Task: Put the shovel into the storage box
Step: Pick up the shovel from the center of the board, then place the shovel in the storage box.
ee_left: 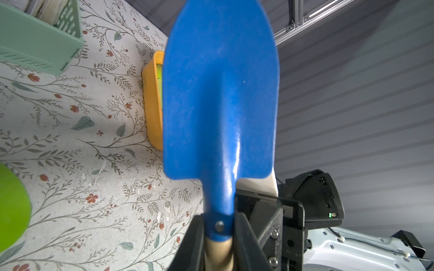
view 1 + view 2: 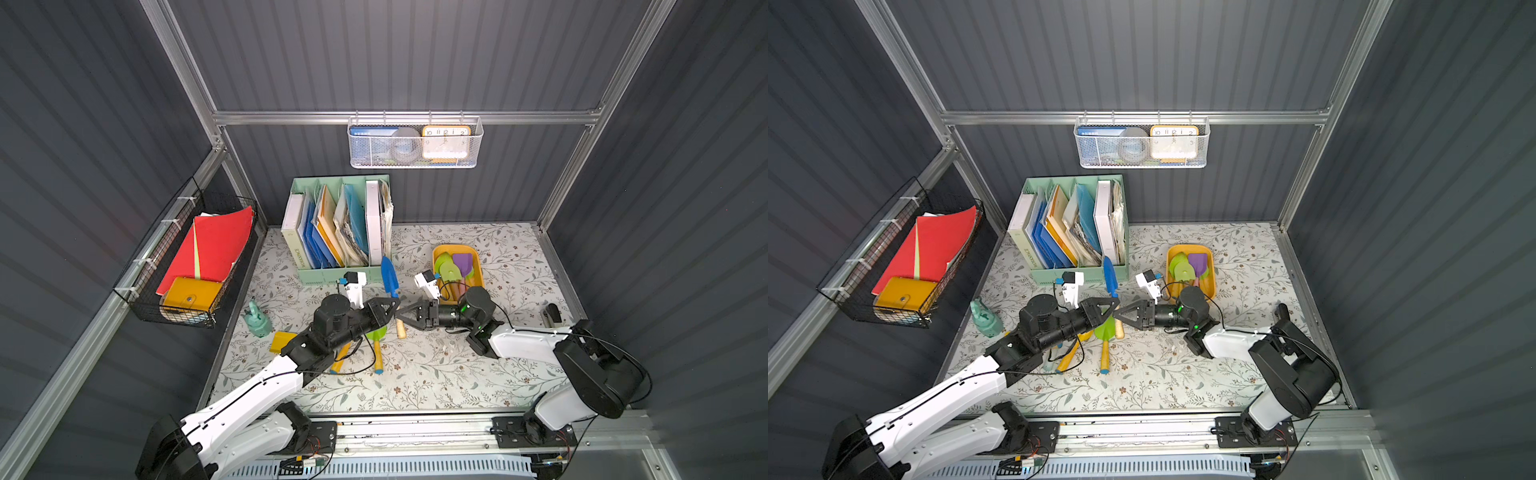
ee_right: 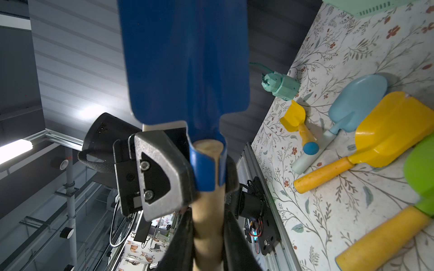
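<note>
Frame centre, both top views. Left gripper [image 2: 394, 306]: opening at the blue collar of the blue-bladed, wooden-handled shovel [image 2: 389, 275], blade pointing up-frame. Right gripper [image 2: 401, 316], tip to tip with it: clamped on the wooden handle just below. Shallow mustard-yellow plastic storage box [image 2: 478, 270]: right of centre, near the right gripper, apart from the shovel.

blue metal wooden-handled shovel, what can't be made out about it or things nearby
- Blue metal shovel: blade tip cut off by the frame edge in both wrist views; mid-handle hidden in both top views by left gripper and right gripper.
- Mustard-yellow plastic storage box: mostly behind the blade in the left wrist view; near end behind the right arm in both top views.
- Light blue plastic shovel: mostly under the left arm in both top views.
</note>
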{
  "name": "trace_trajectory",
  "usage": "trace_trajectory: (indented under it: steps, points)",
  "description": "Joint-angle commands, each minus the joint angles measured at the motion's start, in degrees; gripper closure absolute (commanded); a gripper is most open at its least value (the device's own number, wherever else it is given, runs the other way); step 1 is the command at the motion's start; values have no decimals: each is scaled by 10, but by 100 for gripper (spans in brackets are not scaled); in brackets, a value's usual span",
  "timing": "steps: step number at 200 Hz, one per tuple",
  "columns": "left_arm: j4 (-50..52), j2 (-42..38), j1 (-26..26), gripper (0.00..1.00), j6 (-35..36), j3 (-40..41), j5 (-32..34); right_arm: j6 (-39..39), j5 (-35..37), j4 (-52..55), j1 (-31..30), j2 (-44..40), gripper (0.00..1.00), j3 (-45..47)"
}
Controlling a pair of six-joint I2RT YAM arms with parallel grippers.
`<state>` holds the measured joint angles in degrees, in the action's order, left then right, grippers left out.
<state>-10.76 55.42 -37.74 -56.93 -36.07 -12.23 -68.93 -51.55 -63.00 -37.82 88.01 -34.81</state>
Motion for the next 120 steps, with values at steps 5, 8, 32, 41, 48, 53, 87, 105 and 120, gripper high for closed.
trace_trajectory:
  steps: [5,8,32,41,48,53,87,105,120]
  points:
    - [0,-20,7,57,7,6,6,57,5,90,0,-41,91,-14]
    - [4,-23,7,53,8,5,10,66,8,106,0,-47,91,-15]
    - [52,-40,11,37,14,-4,39,139,45,246,5,-96,91,-27]
    - [64,-46,13,35,14,-4,45,169,62,314,9,-115,91,-38]
    - [73,-49,14,34,15,-6,49,194,77,367,14,-130,91,-48]
    - [80,-49,14,33,16,-8,52,210,91,404,17,-139,91,-54]
    - [158,-32,15,28,20,-29,86,300,175,615,44,-182,91,-101]
    - [186,-21,15,28,26,-36,97,333,206,691,63,-182,91,-121]
    - [198,-10,15,28,26,-39,99,357,234,748,78,-182,91,-142]
